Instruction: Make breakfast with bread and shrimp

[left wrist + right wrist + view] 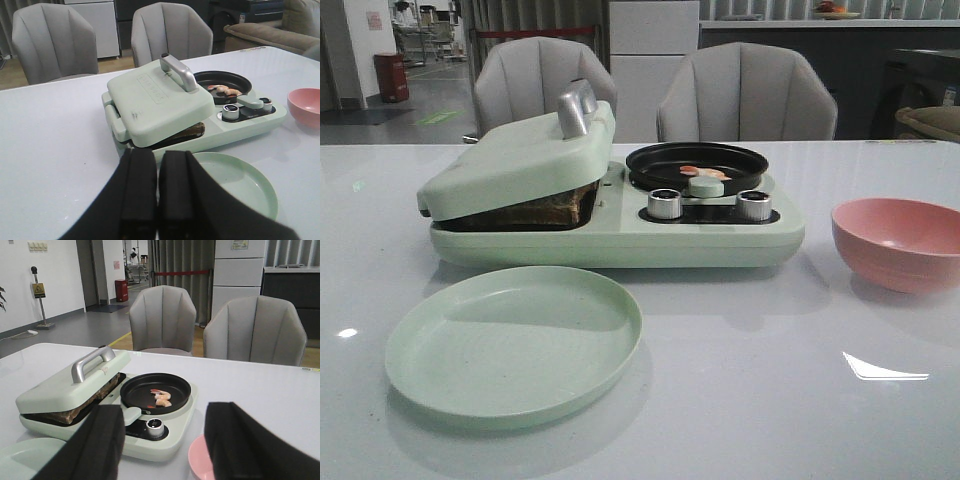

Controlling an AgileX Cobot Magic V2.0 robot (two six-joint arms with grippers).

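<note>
A pale green breakfast maker [620, 240] stands mid-table. Its lid [520, 160] with a metal handle [575, 108] rests tilted on dark-crusted bread [555, 208] [192, 131] [95, 397] inside the grill. Pink shrimp [703, 173] [224, 90] [161, 397] lie in the black round pan [697, 162]. My left gripper [158, 195] is shut and empty, held back from the maker above the table, near the green plate [235, 180]. My right gripper [165, 440] is open and empty, back from the maker's knobs [154, 426]. Neither gripper shows in the front view.
A pale green plate [515, 345] lies in front of the maker. A pink bowl [898, 242] [200, 460] stands to the right. Two knobs [664, 203] and a green pan handle [706, 186] face front. Two grey chairs [745, 95] stand behind the table.
</note>
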